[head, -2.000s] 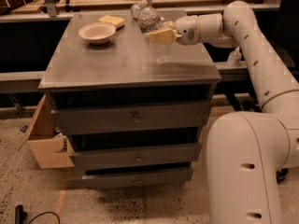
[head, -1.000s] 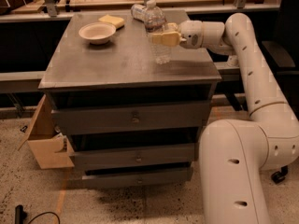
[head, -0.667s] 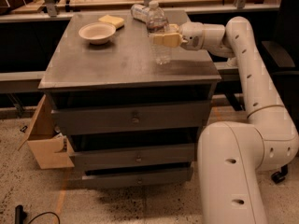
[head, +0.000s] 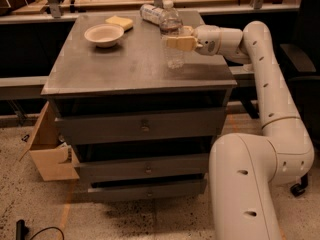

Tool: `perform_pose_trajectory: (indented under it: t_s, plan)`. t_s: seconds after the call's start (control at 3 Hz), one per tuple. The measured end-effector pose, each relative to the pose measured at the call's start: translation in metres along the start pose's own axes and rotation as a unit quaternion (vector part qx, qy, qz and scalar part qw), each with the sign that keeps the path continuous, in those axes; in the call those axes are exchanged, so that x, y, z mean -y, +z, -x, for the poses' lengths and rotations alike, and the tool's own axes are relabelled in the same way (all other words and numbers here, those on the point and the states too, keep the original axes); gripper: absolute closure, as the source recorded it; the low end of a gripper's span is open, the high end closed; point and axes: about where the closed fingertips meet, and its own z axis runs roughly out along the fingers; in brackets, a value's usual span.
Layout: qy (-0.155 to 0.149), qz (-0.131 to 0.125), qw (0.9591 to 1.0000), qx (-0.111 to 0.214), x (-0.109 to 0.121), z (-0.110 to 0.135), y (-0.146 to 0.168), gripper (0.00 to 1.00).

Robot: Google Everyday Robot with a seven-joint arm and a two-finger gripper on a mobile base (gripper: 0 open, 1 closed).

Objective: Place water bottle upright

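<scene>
While the white arm comes in from the right, I see its gripper [head: 174, 38] over the right rear of the grey metal drawer cabinet's top [head: 115, 66]. Its tan fingers are opening around the middle of the clear ribbed plastic water bottle [head: 171, 21], which stands upright on that top. The far finger is mostly hidden behind the bottle. A stouter white-labelled bottle [head: 151, 13] lies behind, partly covered.
</scene>
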Motion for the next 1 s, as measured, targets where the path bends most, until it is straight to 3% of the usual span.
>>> perform_pose_trajectory:
  t_s: [0.33,0.67,1.0]
  plan:
    - [-0.003,0.001,1.0,0.008,0.0007,-0.0002,-0.0034,0.15]
    - [-0.003,0.004,0.9999,0.01,0.0001,-0.001,-0.0042,0.0]
    - [0.006,-0.002,1.0,-0.004,0.0013,-0.0015,-0.0064,0.0]
